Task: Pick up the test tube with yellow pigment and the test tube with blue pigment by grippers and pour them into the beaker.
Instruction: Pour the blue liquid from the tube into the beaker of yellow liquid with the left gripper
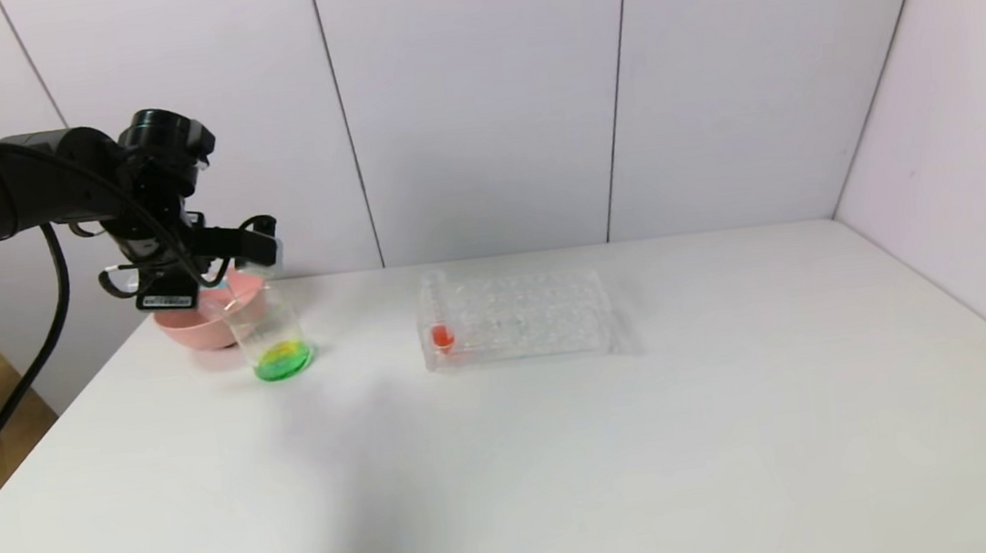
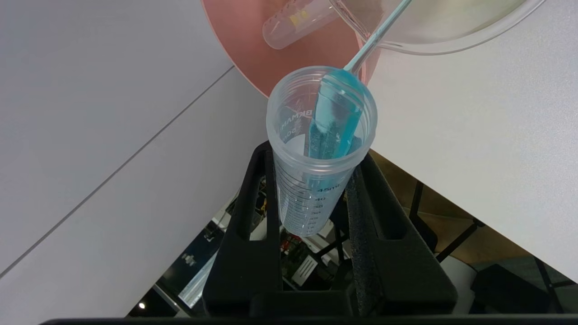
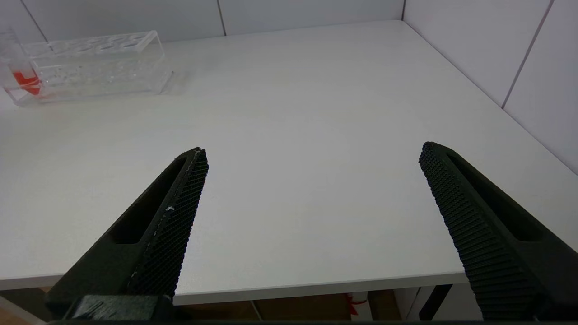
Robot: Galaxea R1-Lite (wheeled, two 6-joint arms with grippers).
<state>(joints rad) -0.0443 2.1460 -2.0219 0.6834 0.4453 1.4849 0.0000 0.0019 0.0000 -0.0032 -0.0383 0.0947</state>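
On the white table (image 1: 566,452), one beaker (image 1: 273,341); left pincer (image 2: 316,180) pinching the blue-pigment tube (image 2: 316,149).

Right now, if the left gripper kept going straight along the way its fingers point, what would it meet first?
The left gripper, shut on the test tube with blue pigment, points at the beaker rim, where the blue liquid streams. The beaker probably comes first, with the pink bowl just behind; depth is hard to judge.
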